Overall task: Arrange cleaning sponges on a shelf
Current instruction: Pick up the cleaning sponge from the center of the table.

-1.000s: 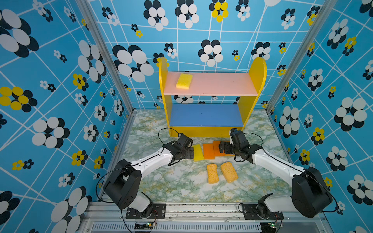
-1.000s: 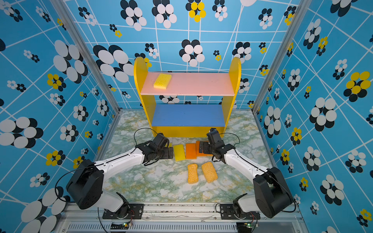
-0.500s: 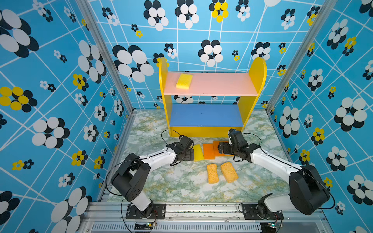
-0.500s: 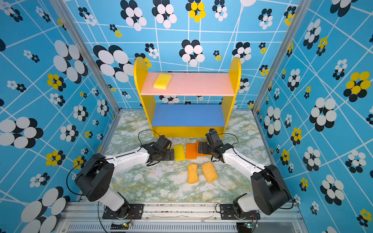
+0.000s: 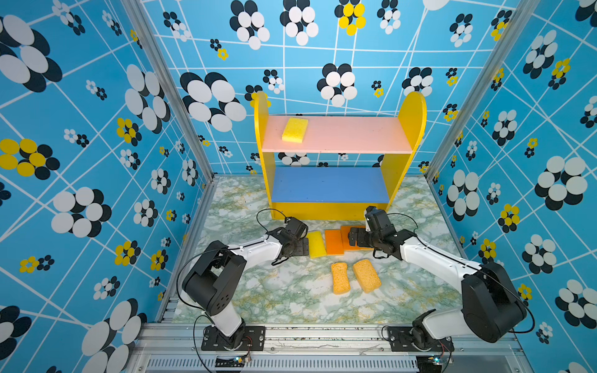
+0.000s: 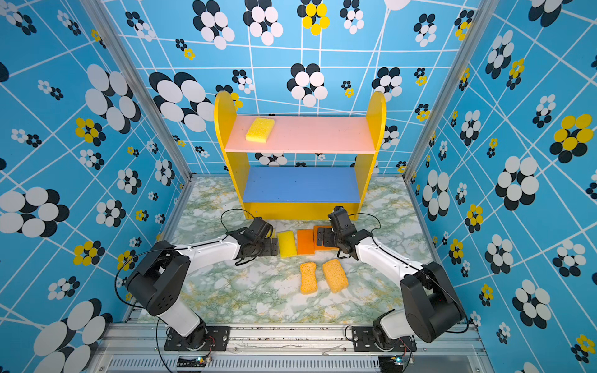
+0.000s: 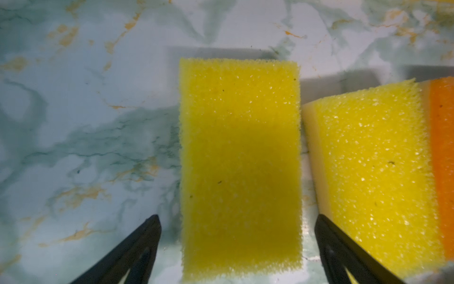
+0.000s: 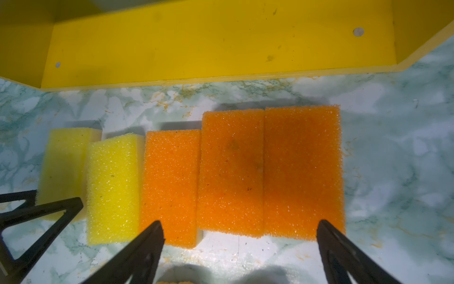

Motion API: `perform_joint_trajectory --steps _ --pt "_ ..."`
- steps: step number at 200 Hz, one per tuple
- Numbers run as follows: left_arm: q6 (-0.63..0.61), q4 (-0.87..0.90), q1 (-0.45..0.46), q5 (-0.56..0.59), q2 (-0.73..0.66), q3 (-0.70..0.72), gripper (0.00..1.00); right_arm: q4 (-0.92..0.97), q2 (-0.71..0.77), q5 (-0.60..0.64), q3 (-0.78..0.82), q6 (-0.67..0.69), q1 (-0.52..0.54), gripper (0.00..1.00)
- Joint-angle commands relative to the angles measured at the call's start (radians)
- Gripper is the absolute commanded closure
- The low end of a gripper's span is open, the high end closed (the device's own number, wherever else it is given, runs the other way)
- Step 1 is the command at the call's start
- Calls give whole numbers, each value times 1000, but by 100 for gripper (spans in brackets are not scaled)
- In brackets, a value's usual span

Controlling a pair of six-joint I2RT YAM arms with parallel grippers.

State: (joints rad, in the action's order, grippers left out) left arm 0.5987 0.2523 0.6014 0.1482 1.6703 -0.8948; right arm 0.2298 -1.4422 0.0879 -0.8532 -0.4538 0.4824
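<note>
A: Start at the left. How is the left arm posed?

B: It reaches low across the marble floor (image 5: pixel 284 300) from its base, forearm nearly level. The left gripper (image 7: pixel 237 222) hangs over a yellow sponge (image 7: pixel 240 167), fingers spread wide, one finger (image 7: pixel 137 246) off each long edge. Nothing is gripped; whether the tips touch the floor I cannot tell.

A: Room around those fingers?

B: Outside the finger farther from the row there is only bare marble. The other finger (image 7: pixel 344 250) stands in the narrow gap beside a second yellow sponge (image 7: pixel 373 177), whose far edge meets an orange sponge (image 7: pixel 442 159).

A: And the right arm?

B: Also stretched low, wrist pitched down. The right gripper (image 8: pixel 239 230) is wide open and empty, above the pair of orange sponges that touch each other, one (image 8: pixel 232 172) and the next (image 8: pixel 303 172). One finger (image 8: pixel 145 246) sits over the near corner of the third orange sponge (image 8: pixel 169 186); the other finger (image 8: pixel 339 246) is at the outer sponge's edge, with open marble beyond.

A: Past the fingertips?

B: A strip of floor, then the shelf's (image 8: pixel 221 44) yellow base front.

A: The other sponges?

B: In both top views one yellow sponge (image 5: pixel 294 129) lies on the pink upper board, toward its left end; the blue lower board (image 6: pixel 302 184) carries nothing. Two porous tan-orange blocks (image 5: pixel 340 277) (image 5: pixel 366 275) lie just beside each other behind the fingers, toward the bases.
</note>
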Motion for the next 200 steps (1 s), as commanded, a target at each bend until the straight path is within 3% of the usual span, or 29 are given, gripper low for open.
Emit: perform_joint_trajectory --steps 1,74,124,183,200 --pt "-7 -24 -6 4 17 27 1 12 4 -5 -3 -11 6 1" --pt "23 -123 16 41 37 101 1 9 3 -7 -2 -16 7 1" --pt "-11 -5 121 219 73 51 1 10 6 -4 -1 -16 7 1" --pt "53 -23 132 214 42 117 0 7 6 -6 2 -17 6 1" --pt "59 -17 133 223 36 123 7 6 6 -7 2 -19 7 1"
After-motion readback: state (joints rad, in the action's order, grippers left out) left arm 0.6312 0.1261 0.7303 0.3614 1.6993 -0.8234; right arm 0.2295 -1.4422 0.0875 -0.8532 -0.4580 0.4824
